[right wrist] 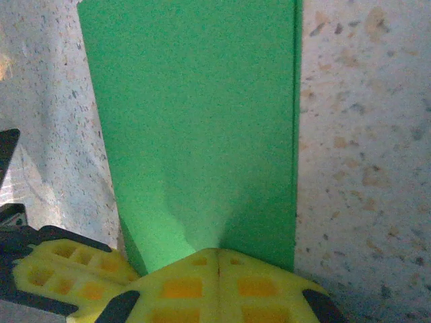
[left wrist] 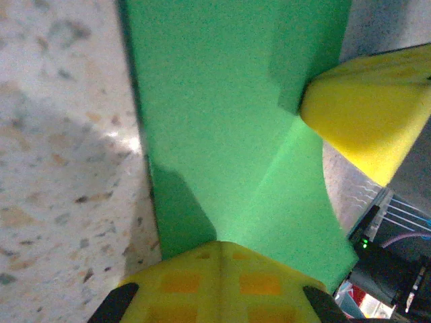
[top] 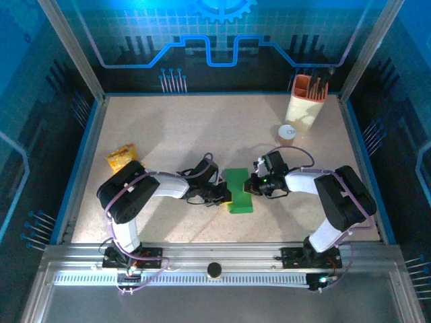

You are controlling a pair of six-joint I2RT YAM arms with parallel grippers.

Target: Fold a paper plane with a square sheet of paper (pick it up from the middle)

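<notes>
Here, from the top camera, the square sheet of paper (top: 238, 190), folded to a narrow bright-green strip, sits near the middle of the speckled table (top: 202, 128), between the two arms. The left gripper (top: 226, 196) meets its left edge and the right gripper (top: 253, 186) its right edge. A yellow-orange snack packet (top: 121, 158) lies well apart at the left. A cream and orange holder (top: 306, 101) and a small round cup (top: 287, 132) stand at the far right.

From the left wrist, that gripper's yellow fingers (left wrist: 202, 286) are pressed together with no gap, pressing on top of the paper. The green sheet buckles in soft creases toward them. A fingertip (left wrist: 363, 114) of the other gripper touches the paper's far edge.

From the right wrist, the pads (right wrist: 182, 289) are likewise shut tight, pressing down on top of the paper. The strip runs away over the table, with a darker band along its right side. One of the left gripper's yellow fingers shows at lower left, just beside the paper.
</notes>
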